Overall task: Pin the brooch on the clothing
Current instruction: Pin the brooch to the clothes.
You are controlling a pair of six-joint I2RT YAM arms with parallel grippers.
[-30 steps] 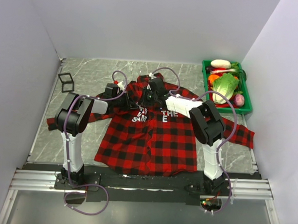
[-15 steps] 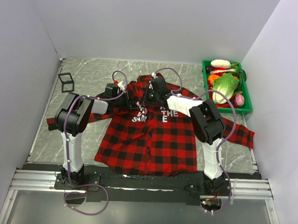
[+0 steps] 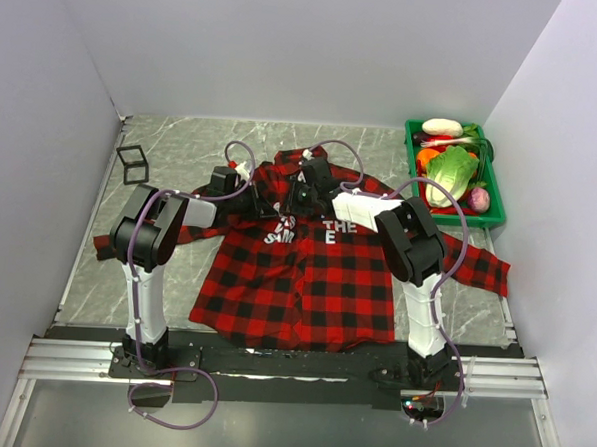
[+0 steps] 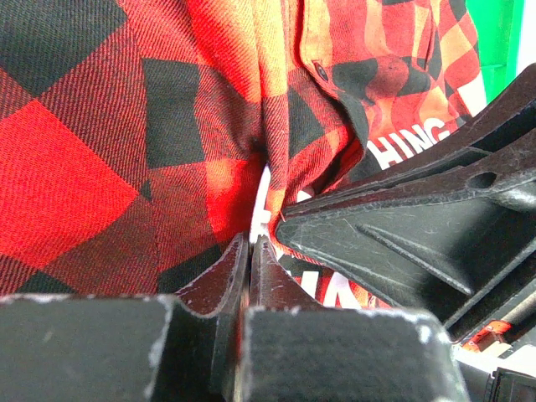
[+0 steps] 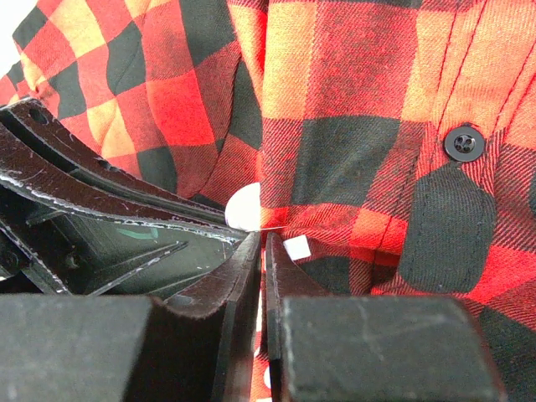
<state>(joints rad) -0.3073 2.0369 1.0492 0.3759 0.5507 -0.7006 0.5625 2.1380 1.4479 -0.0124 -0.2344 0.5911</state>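
From above, my left gripper and right gripper sit tip to tip over the chest lettering of the shirt, just below its collar.

On the left wrist camera my jaws are pressed together. A raised fold of plaid touches their tips, and the other tool crosses to their right.

On the right wrist camera my jaws show only a thin slit. A pale round piece, seemingly the brooch, sits just past their tips against the fold. I cannot tell whether it is gripped.

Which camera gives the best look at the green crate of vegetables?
Top external: the whole green crate sits at the far right, vegetables inside. Left wrist catches only a green sliver at its upper right edge, probably the crate. Right wrist shows none.
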